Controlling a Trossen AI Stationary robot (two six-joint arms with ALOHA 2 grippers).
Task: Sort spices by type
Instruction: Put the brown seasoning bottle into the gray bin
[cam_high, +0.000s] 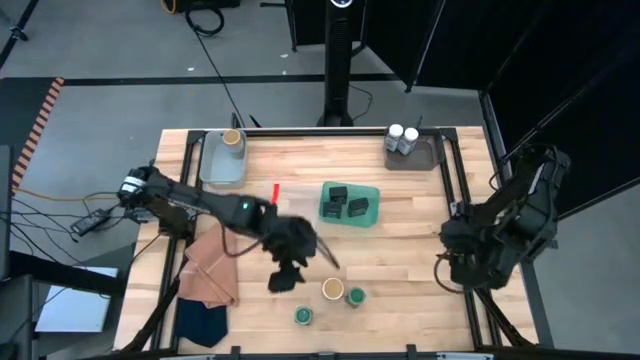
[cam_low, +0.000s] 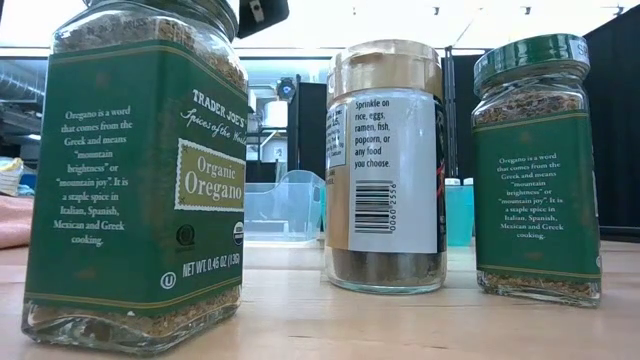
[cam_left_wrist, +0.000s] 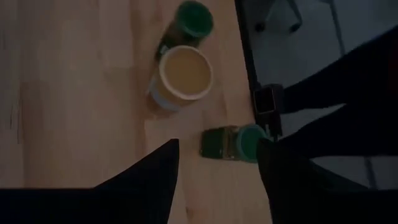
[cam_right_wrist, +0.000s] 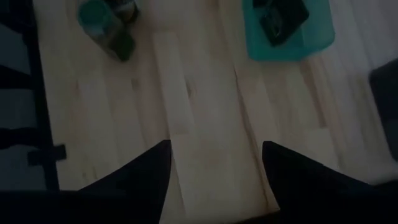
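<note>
The left pincer (cam_high: 288, 272), fingers spread and empty, hovers near the tabletop's front edge. It should drop straight over one green-lidded jar (cam_left_wrist: 239, 142) just ahead and square its fingers before closing. A tan-lidded jar (cam_high: 332, 289) stands beside it. The right pincer (cam_right_wrist: 214, 163), also spread, waits by the right edge.

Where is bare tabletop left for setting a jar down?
Bare wood lies between the teal tray and the idle right gripper, and between the two back trays. The front is crowded: three jars beside the open left gripper.
</note>
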